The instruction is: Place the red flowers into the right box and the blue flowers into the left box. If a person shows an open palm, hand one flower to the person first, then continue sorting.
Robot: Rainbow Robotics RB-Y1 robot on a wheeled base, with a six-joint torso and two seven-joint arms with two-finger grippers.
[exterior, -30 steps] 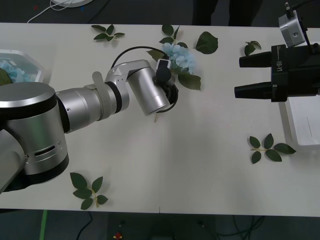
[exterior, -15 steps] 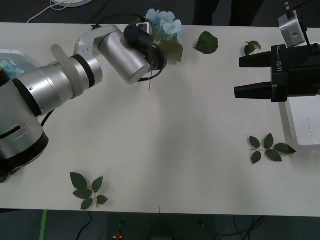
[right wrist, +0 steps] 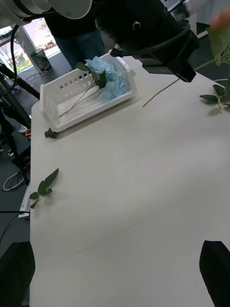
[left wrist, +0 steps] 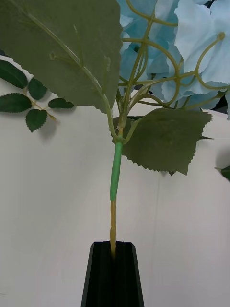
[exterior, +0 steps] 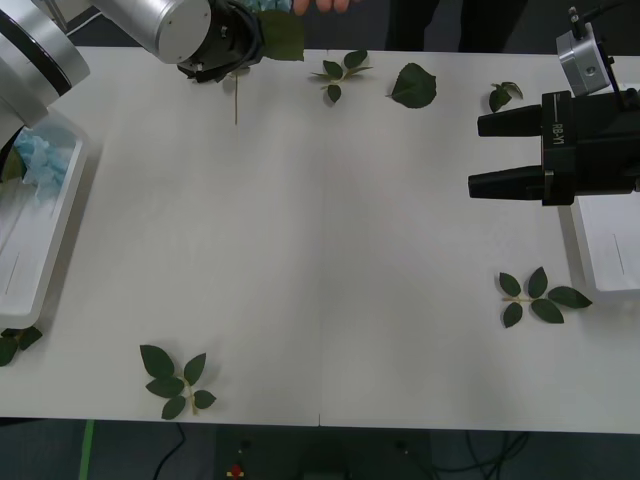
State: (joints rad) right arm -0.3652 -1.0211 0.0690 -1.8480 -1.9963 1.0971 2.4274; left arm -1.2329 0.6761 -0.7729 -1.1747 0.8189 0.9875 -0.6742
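Observation:
My left gripper [exterior: 235,45] is raised over the table's far edge, shut on the stem [left wrist: 114,192] of a blue flower [left wrist: 191,48]. The flower's broad leaf [exterior: 281,35] points toward a person's hand [exterior: 322,5] at the far edge; whether they touch I cannot tell. The stem's end [exterior: 236,100] hangs below the gripper. Two more blue flowers lie in the left box [exterior: 50,250]. My right gripper [exterior: 485,155] hovers open beside the right box [exterior: 610,245], nothing between its fingers. The red flowers are out of view.
Loose green leaf sprigs lie about: two near the far edge [exterior: 340,70] [exterior: 412,85], one at the far right [exterior: 505,95], one near the right box [exterior: 540,297], one near the front left [exterior: 178,380].
The left arm lifted the blue flower off the far middle of the table and swung it up and leftward to the far edge, uncovering the left box. The right arm stayed still.

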